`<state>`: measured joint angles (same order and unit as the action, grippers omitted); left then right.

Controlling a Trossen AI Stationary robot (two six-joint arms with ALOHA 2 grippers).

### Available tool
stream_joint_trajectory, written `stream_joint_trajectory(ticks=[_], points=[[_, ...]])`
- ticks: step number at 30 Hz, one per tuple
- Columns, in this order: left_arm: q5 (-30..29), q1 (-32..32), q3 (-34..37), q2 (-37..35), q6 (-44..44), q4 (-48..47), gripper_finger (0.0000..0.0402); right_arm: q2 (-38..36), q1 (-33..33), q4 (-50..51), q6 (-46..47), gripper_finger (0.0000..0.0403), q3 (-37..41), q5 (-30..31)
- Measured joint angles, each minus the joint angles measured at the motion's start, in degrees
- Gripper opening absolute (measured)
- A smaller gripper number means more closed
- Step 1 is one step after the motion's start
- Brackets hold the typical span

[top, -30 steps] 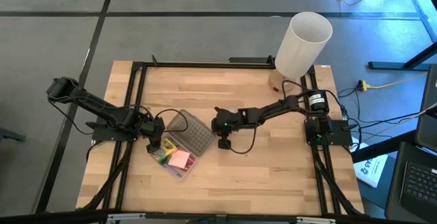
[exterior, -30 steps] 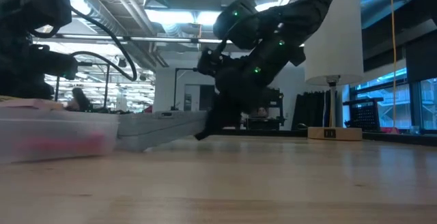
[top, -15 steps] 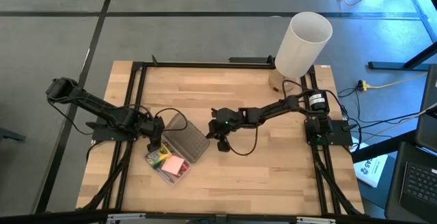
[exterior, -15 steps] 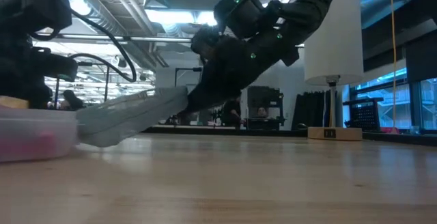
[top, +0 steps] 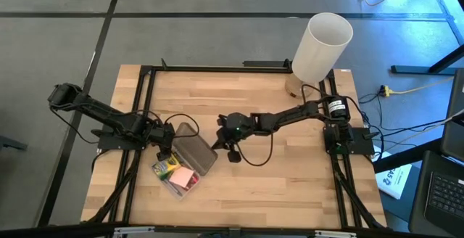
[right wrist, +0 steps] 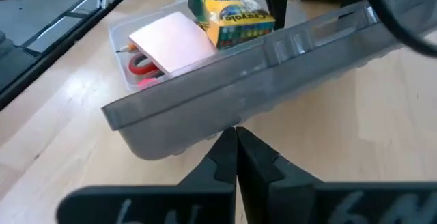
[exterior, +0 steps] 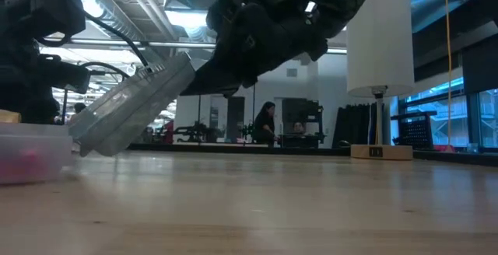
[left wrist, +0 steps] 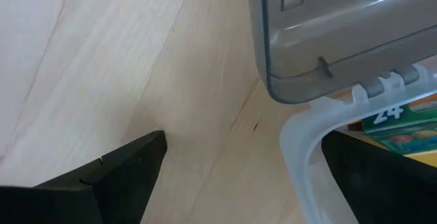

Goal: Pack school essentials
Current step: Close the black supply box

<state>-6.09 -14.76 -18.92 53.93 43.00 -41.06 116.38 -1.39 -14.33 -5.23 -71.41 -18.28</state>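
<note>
The crayon box (right wrist: pixel 231 12), pink block (right wrist: pixel 173 42) and scissors (right wrist: pixel 140 65) lie in the clear box (top: pixel 172 183) on the table's (top: pixel 290 187) left half. The grey lid (top: pixel 192 148) tilts over it, propped by the shut right gripper (right wrist: pixel 236 142). The left gripper (left wrist: pixel 239 176) gapes empty at the box's far corner.

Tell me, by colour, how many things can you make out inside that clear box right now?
Green-and-yellow: 1, the crayon box
Pink: 2, the pink block and a small hot-pink thing
Red: 1, the scissors handle
Orange: 1, the tip of a pencil or pen
Total: 5 showing in the clear box; its grey lid hides the rest.
</note>
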Motion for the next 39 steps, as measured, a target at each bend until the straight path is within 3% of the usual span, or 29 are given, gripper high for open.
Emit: stream_joint_trajectory(ticks=[13, 27, 35, 39], points=[[-2.8, 1.2, 0.2, 0.2, -0.2, 2.8, 0.0394, 0.0, -1.6, 0.6, -1.9, 0.0006, -3.9, 0.0], [-3.8, 11.2, -0.3, 8.3, -14.9, 18.2, 0.0394, 0.0, -2.6, 3.0, -2.4, 0.0006, -3.9, 0.6], [-3.8, 16.9, -7.4, 14.6, -25.4, 18.3, 0.0394, 0.0, -2.7, 3.0, -2.4, 0.0006, -4.0, 0.6], [-3.8, 17.9, -12.8, 15.6, -29.2, 13.5, 0.0394, 0.0, -2.6, 3.0, -2.4, 0.0006, -4.0, 3.2]])
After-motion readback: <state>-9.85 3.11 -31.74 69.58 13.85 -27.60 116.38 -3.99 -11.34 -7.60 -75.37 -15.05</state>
